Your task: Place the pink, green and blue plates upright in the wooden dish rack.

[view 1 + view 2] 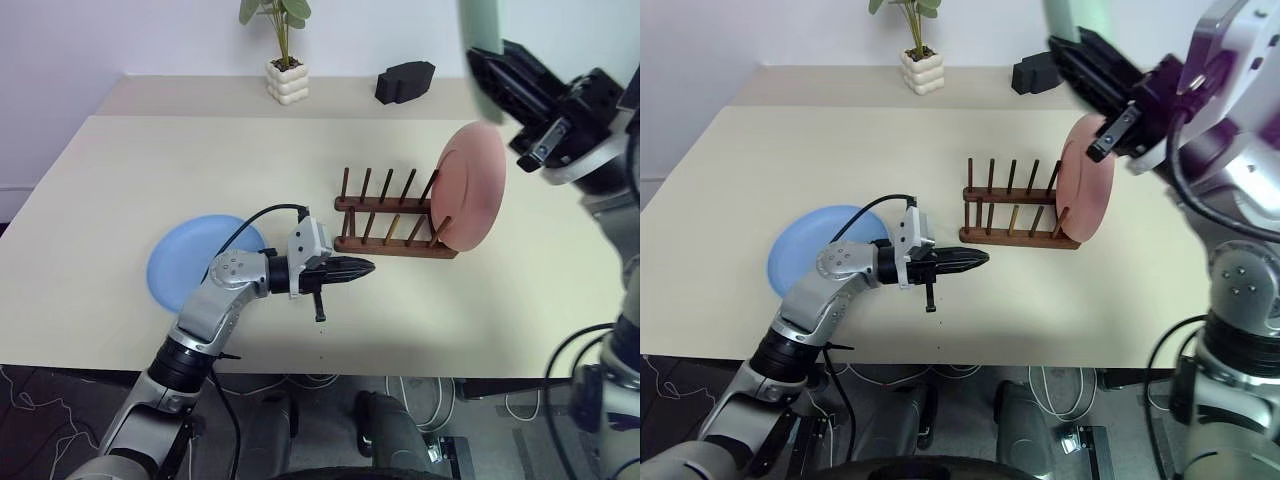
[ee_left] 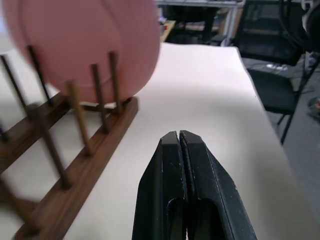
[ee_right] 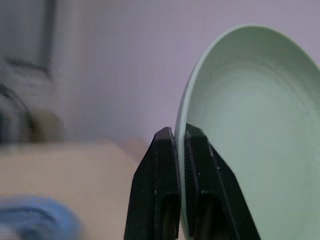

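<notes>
While the pink plate [image 1: 471, 187] stands in the wooden dish rack [image 1: 392, 225], centre right:
Right gripper [image 3: 178, 137]: I pinch the green plate [image 3: 250, 130] by its rim, upper right, ready for slotting.
Left gripper [image 1: 366, 267]: clamped together, empty.
Plates: three; blue plate [image 1: 190, 258] lies flat, lower left.

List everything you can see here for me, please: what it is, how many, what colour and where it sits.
pink plate: one, salmon pink, standing upright in the right end of the rack
green plate: one, pale mint green, held up in the air by its rim
blue plate: one, light blue, flat on the table at the left
wooden dish rack: one, dark brown, mid-table
table: one, pale beige
potted plant: one, green leaves in a white pot, far edge
black block: one, black, far edge
left gripper: black, shut, empty, beside the rack
right gripper: black, shut on the green plate
</notes>
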